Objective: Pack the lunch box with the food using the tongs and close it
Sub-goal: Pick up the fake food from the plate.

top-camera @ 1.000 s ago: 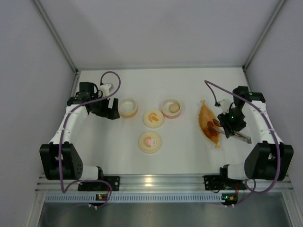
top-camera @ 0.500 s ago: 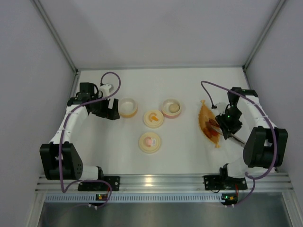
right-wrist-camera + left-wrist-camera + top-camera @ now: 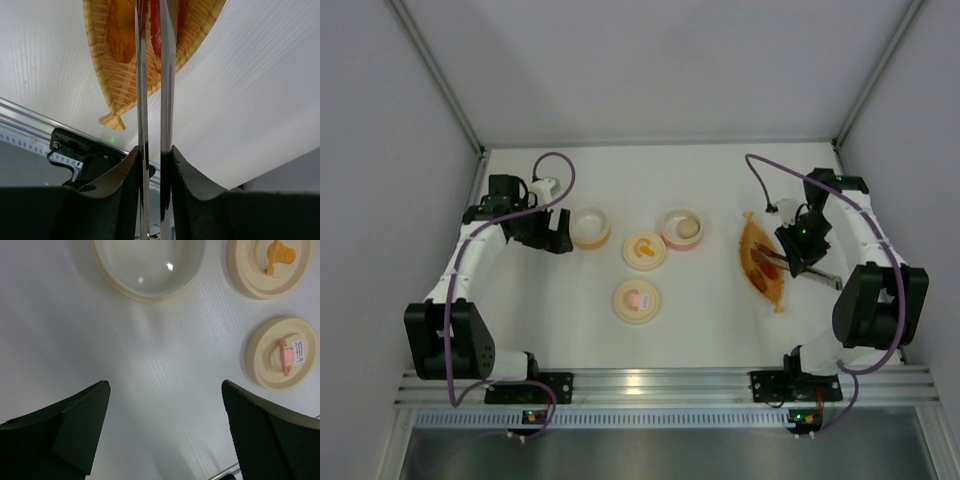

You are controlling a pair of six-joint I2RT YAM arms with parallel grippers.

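The tongs point(image 3: 141, 100) are looking light, stiff along each arm but springy at the V. Their polished metal is probably slippery, so the best hold is partway along both arms, where a squeeze should bring the tips together without the arms twisting out sideways. The right gripper point(image 3: 154, 152) is doing just that: its dark fingers point(image 3: 120, 185) are pressing on the outer faces of the two arms, one on each side, narrowed to a slim gap with the tongs clamped between them. Ahead of the fingers the tips are reaching over the orange boat-shaped tray point(image 3: 107, 65) and bracketing the red sausage point(image 3: 155, 25); whether they are gripping it I cannot tell. The tongs are showing as two thin, grey, mirror-bright strips running nearly parallel. The left gripper point(image 3: 165, 400) is standing wide apart, holding nothing.
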